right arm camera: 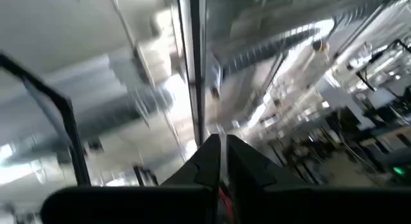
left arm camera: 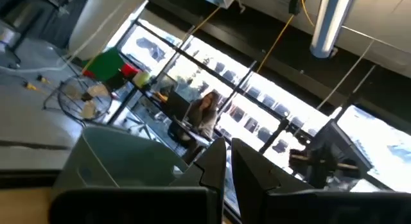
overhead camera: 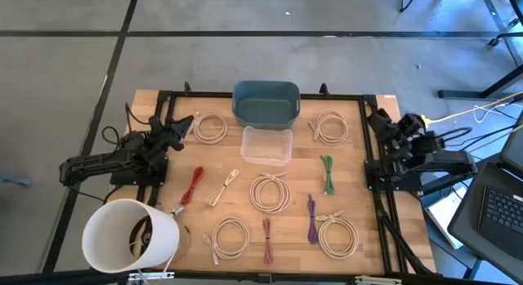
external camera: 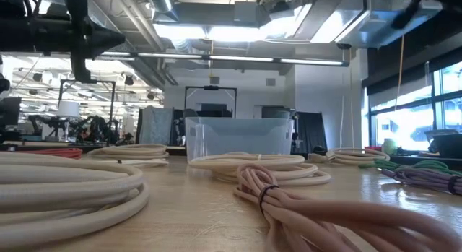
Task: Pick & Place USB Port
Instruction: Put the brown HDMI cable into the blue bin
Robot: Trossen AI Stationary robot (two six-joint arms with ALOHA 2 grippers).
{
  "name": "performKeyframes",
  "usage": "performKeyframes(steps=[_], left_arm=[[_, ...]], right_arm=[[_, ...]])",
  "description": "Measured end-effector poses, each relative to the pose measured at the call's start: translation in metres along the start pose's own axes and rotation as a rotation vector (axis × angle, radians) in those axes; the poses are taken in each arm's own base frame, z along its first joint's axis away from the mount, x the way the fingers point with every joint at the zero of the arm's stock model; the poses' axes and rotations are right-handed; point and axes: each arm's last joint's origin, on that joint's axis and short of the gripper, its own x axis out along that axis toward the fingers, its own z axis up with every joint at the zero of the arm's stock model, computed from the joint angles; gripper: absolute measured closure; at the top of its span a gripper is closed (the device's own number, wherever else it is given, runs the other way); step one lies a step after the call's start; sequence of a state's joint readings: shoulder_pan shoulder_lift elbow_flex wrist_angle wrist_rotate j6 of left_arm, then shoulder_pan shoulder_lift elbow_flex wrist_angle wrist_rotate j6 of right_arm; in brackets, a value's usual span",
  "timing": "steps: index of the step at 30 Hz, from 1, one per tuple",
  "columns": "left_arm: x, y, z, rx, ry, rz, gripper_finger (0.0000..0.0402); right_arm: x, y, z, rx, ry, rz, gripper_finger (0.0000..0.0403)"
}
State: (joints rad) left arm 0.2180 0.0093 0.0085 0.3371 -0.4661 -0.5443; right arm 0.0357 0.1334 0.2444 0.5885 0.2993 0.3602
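Several bundled cables lie on the wooden table: white coils (overhead camera: 211,128) (overhead camera: 329,126) (overhead camera: 270,191), a red cable (overhead camera: 193,185), a beige one (overhead camera: 222,187), a green one (overhead camera: 328,175), a purple one (overhead camera: 311,218) and a pink one (overhead camera: 267,240). A clear container (overhead camera: 266,144) stands in front of a blue-grey bin (overhead camera: 265,104) at the far middle. My left gripper (overhead camera: 184,124) is shut and empty, raised at the table's far left. My right gripper (overhead camera: 377,118) is shut and empty, raised at the far right. Both wrist views look up into the room.
A large white bucket (overhead camera: 131,234) stands at the near left corner. More white coils (overhead camera: 230,236) (overhead camera: 337,236) lie near the front edge. A black frame (overhead camera: 245,95) borders the table. A person (left arm camera: 205,112) sits in the room beyond.
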Motion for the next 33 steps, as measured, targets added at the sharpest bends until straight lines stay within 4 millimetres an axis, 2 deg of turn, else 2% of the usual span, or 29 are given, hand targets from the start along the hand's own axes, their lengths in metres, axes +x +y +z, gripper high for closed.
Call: performKeyframes(steps=[4, 7, 11, 15, 18, 22, 26, 29, 33], left_arm=[[0.000, -0.003, 0.004, -0.021, -0.034, -0.016, 0.0384], [0.000, -0.011, 0.013, -0.055, -0.029, -0.106, 0.0384], [0.000, -0.026, 0.032, -0.074, -0.022, -0.226, 0.0381], [0.001, -0.045, 0.059, -0.060, -0.007, -0.291, 0.0364], [0.005, -0.060, 0.079, 0.013, 0.036, -0.293, 0.0346], [0.014, -0.077, 0.097, 0.139, 0.118, -0.256, 0.0322], [0.029, -0.083, 0.096, 0.245, 0.218, -0.145, 0.0298], [0.039, -0.082, 0.087, 0.288, 0.268, -0.064, 0.0280], [0.048, -0.081, 0.078, 0.350, 0.317, -0.046, 0.0265]], right_arm=[[0.037, 0.017, 0.012, -0.193, 0.196, -0.055, 0.0373], [0.065, 0.030, 0.021, -0.339, 0.358, -0.088, 0.0373], [0.094, 0.041, 0.035, -0.504, 0.669, -0.260, 0.0373], [0.115, 0.048, 0.041, -0.537, 0.944, -0.432, 0.0373], [0.127, 0.050, 0.038, -0.515, 1.121, -0.567, 0.0373], [0.130, 0.042, 0.025, -0.484, 1.328, -0.840, 0.0373], [0.124, 0.026, 0.004, -0.477, 1.488, -1.085, 0.0372], [0.120, 0.014, -0.016, -0.484, 1.580, -1.104, 0.0372], [0.116, -0.005, -0.042, -0.530, 1.654, -1.041, 0.0366]])
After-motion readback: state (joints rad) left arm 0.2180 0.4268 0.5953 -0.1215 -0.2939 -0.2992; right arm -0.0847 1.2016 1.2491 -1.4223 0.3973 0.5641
